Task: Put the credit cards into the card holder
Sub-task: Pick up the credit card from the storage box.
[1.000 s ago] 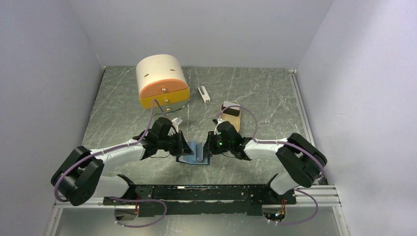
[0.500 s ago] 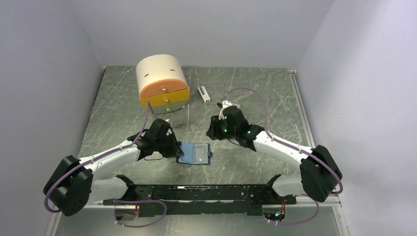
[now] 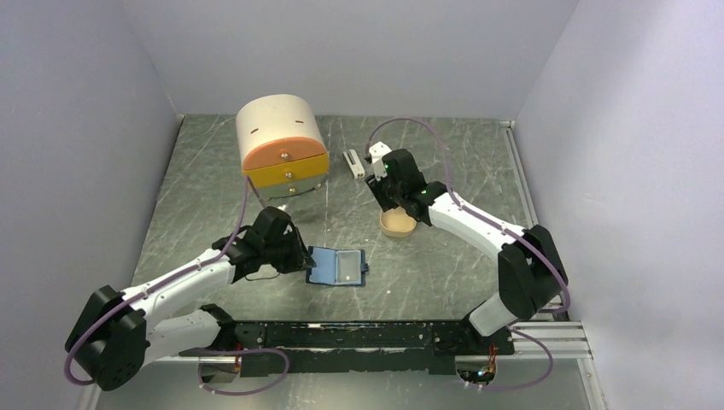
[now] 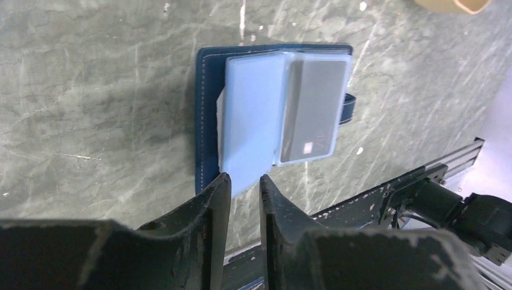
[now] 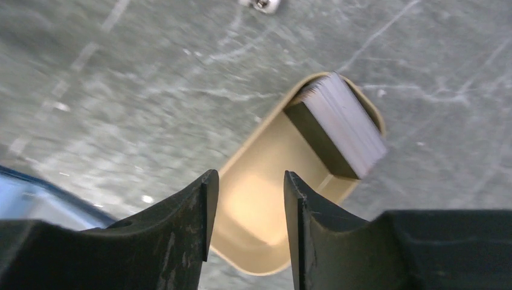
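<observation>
Card holder lies open flat on the table, near the front between the two arms, navy cover down and pale blue sleeves up. One card sits in the right-hand sleeve, with the snap tab poking out just beyond it. Left gripper is low at the holder's left edge. Its jaws stand narrowly apart and a sleeve corner shows in the gap (not clamped, as far as I can see). Right gripper hangs over the tan tin, well apart from the holder, jaws moderately wide with nothing between them. The rest of the credit cards are a stack on edge at one end of the tin, leaning against its rim.
</observation>
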